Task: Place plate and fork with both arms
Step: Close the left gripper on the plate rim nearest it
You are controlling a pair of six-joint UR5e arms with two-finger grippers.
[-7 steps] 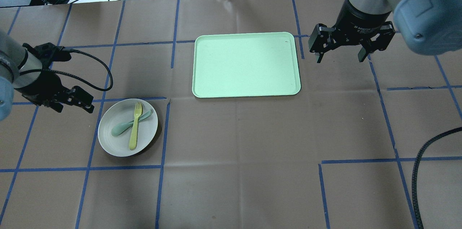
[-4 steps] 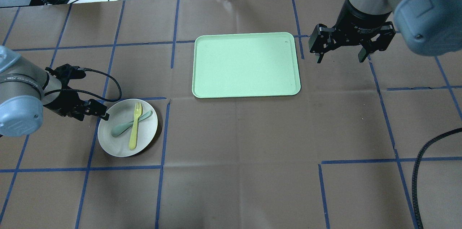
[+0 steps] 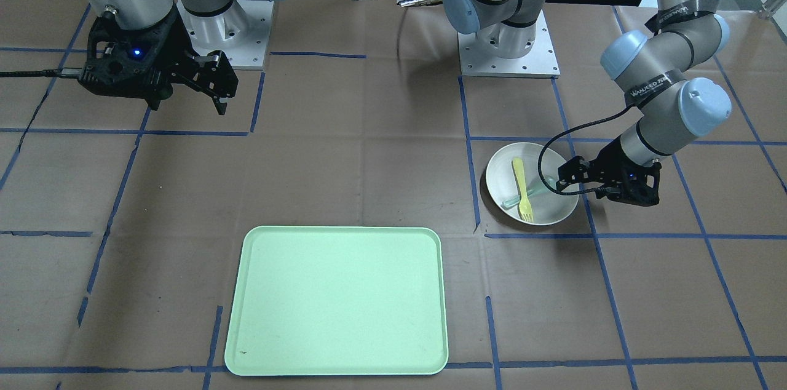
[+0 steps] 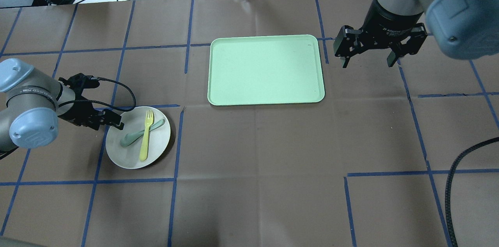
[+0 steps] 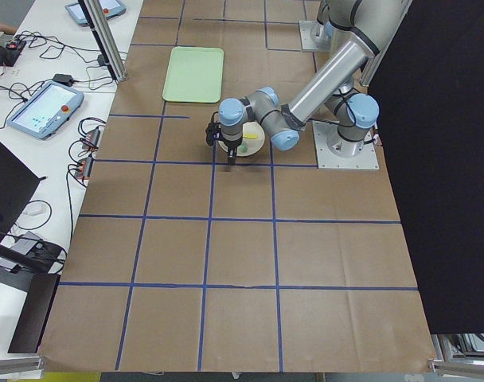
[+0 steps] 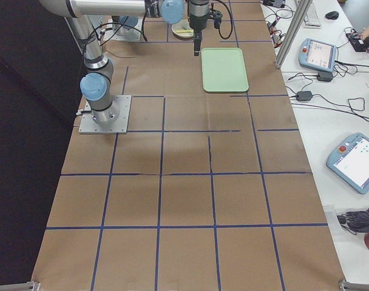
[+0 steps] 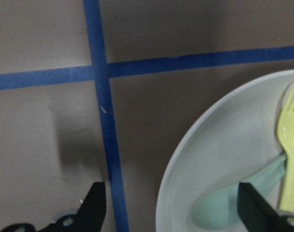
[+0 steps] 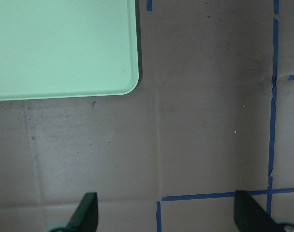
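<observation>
Your left gripper (image 4: pixel 115 121) has closed in over the last second: it stood well clear of the plate (image 4: pixel 128 157) on the outer side, and now it sits at the plate's rim. The left wrist view shows its fingers (image 7: pixel 95 205) apart and straddling that rim, one over the brown worktop (image 4: pixel 253 161) outside, the other over the plate's inside. They are not clamped on anything yet.

The plate has not shifted. It rests on the worktop, well apart from the mint-green tray (image 4: pixel 265 67), on the left arm's side. The yellow fork (image 4: pixel 145 138) lies across it, crossed over a pale teal spoon (image 4: pixel 130 138), tines toward the far edge.

Your right gripper (image 4: pixel 367 63) has not moved. It hangs high up, well away from the tray's near right corner, fingers spread wide with only bare worktop below them.

So the approach looks finished, and a pinch on the rim is likely the next step. Watch how deep the inner finger reaches: it sits close to the spoon's bowl end. Closing could nudge the cutlery, and a thin rim grip may let the plate tilt on lifting, sliding the fork off.
</observation>
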